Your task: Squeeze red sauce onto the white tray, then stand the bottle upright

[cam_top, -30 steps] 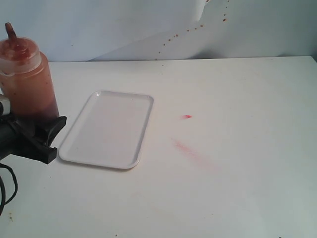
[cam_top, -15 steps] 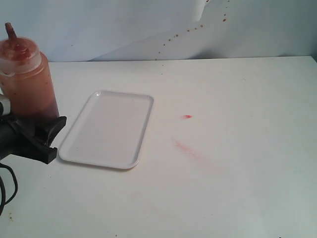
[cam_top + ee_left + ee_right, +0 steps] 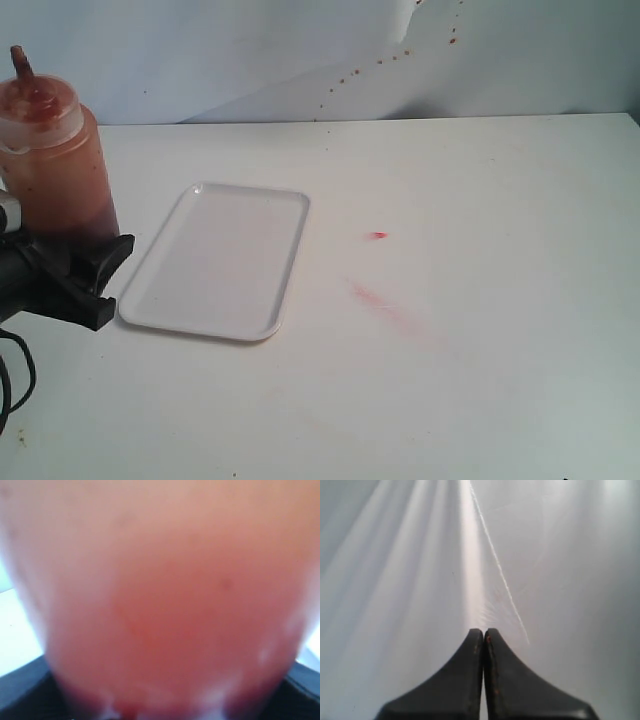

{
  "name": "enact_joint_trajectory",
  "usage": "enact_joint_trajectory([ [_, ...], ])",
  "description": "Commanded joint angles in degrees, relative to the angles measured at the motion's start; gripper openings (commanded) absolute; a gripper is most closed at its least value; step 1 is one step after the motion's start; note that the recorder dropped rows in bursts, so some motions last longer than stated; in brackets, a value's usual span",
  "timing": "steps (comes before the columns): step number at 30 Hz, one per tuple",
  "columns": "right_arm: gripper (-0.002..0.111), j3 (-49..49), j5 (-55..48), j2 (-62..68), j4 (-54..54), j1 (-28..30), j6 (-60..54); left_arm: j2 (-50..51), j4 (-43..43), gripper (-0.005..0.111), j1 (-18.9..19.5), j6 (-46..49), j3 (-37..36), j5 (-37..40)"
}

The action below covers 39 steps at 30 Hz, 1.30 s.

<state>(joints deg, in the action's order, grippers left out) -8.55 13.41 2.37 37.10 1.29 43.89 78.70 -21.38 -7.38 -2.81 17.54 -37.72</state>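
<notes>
The orange-red squeeze bottle (image 3: 55,160) stands upright at the far left of the exterior view, its red nozzle pointing up. My left gripper (image 3: 72,268) is shut on the bottle's lower body, and in the left wrist view the bottle (image 3: 165,600) fills the picture as a blurred orange mass. The white tray (image 3: 220,260) lies flat just right of the bottle, with no sauce showing on it. My right gripper (image 3: 484,632) is shut on nothing, facing a pale grey surface; it does not appear in the exterior view.
A small red sauce drop (image 3: 377,236) and a faint pale-red smear (image 3: 385,303) mark the white table right of the tray. A creased white backdrop (image 3: 330,60) with small brown specks rises behind the table's far edge.
</notes>
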Motion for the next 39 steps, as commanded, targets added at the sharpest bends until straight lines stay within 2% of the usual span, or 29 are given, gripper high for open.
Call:
enact_joint_trajectory([
  [1, 0.0, -2.7, 2.3, 6.7, 12.9, -0.2, 9.4, -0.6, 1.2, 0.0, 0.1, 0.2, 0.0, -2.4],
  [7, 0.0, -6.3, 7.3, 18.2, 20.5, -0.2, 15.1, -0.6, 1.2, 0.0, 0.1, 0.2, 0.0, -2.4],
  [17, 0.0, -11.5, 14.6, 31.5, 25.2, -0.2, 17.9, -0.6, 1.2, 0.0, 0.1, 0.2, 0.0, -2.4],
  [24, 0.0, -16.7, 14.9, 37.6, 29.9, -0.2, 20.8, -0.6, 1.2, 0.0, 0.1, 0.3, 0.0, -2.3],
  [35, 0.0, -26.6, 15.3, 51.6, 29.9, -0.2, 20.8, -0.6, 1.2, 0.0, 0.1, 0.4, 0.0, -2.3],
  [39, 0.0, -29.6, 20.9, 57.5, 30.0, -0.2, 20.5, -0.6, 1.8, 0.0, 0.1, 3.3, 0.0, -2.5],
])
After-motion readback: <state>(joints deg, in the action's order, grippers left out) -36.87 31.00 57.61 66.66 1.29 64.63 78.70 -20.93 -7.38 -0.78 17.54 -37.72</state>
